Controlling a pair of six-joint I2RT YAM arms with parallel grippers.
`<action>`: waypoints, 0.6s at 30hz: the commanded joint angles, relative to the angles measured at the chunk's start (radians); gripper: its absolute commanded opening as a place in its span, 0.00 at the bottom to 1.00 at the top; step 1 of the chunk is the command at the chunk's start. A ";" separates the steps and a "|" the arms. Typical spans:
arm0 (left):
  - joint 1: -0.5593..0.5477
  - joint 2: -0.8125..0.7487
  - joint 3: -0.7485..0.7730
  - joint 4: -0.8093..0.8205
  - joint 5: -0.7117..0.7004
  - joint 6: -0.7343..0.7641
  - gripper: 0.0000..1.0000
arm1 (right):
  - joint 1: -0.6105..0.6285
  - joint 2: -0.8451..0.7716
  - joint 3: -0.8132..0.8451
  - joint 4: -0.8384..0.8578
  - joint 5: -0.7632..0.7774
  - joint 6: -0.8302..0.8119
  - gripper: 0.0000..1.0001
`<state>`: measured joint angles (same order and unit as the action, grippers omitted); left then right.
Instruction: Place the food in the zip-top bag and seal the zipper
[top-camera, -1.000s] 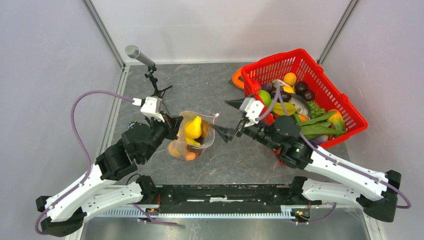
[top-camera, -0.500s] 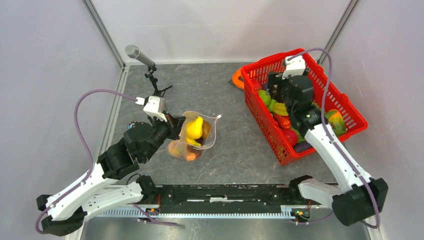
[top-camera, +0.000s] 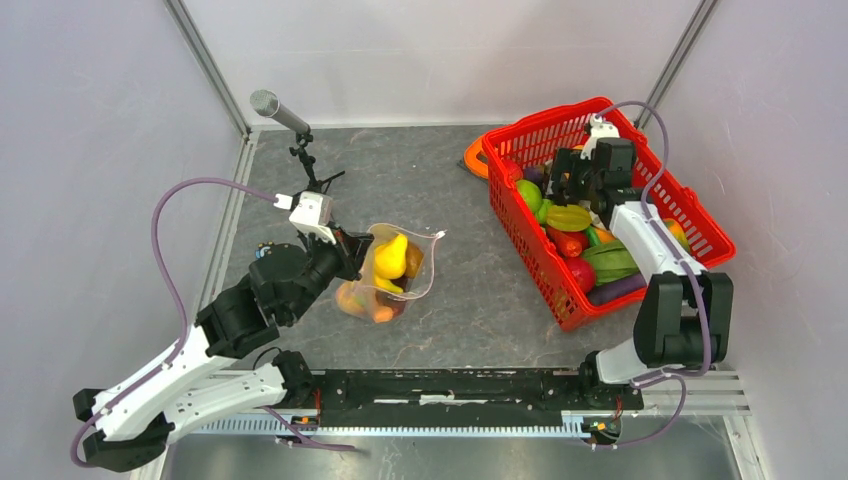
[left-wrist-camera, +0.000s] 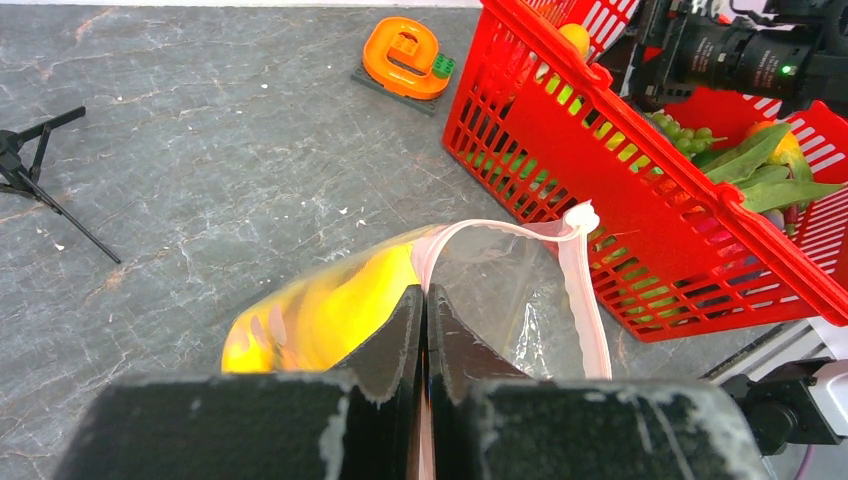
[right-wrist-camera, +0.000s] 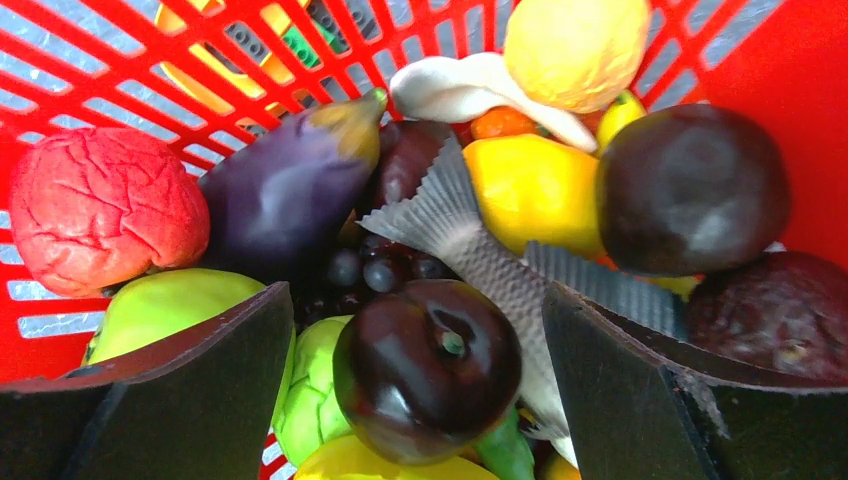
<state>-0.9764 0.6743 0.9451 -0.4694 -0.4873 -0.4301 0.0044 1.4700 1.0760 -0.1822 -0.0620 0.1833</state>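
The zip-top bag (top-camera: 395, 270) sits on the grey table (top-camera: 450, 180), at about nine o'clock from its middle, mouth gaping toward twelve o'clock. A yellow pear-shaped piece (top-camera: 388, 255) stands inside it, with orange pieces (top-camera: 365, 303) lower down at its six o'clock end.

The left gripper (top-camera: 352, 250) is at the bag's nine o'clock side, and from the wrist view its fingers (left-wrist-camera: 405, 330) are pressed tight together with the bag's rim pinched between them. The pink zipper (left-wrist-camera: 590, 300) loops away from that pinch around the open mouth, unsealed.

The red basket (top-camera: 545, 265) fills the table's two o'clock quarter, heaped with the rest of the food. The right gripper (top-camera: 575, 180) hangs down into its twelve o'clock half, jaws spread wide and holding nothing. In its own camera a dark plum (right-wrist-camera: 427, 365) lies right between the two fingers; whether they touch it I cannot tell. A purple eggplant (right-wrist-camera: 285, 195) lies at the plum's ten o'clock, and a grey fish (right-wrist-camera: 470, 245) at its one o'clock.

An orange ring-shaped block (left-wrist-camera: 405, 60) lies just outside the basket's ten o'clock corner, and a microphone (top-camera: 275, 105) on a small tripod stands at the table's ten o'clock.
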 joint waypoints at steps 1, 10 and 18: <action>0.005 0.005 0.022 0.063 0.002 -0.021 0.09 | 0.002 0.042 0.049 0.024 -0.075 0.011 0.94; 0.004 0.024 0.023 0.067 0.009 -0.019 0.09 | 0.002 0.011 0.009 0.030 -0.040 0.018 0.77; 0.004 0.022 0.017 0.069 0.006 -0.020 0.09 | 0.002 -0.096 -0.066 0.101 -0.023 0.031 0.49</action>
<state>-0.9764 0.7006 0.9451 -0.4561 -0.4858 -0.4301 0.0059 1.4551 1.0386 -0.1669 -0.0963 0.1982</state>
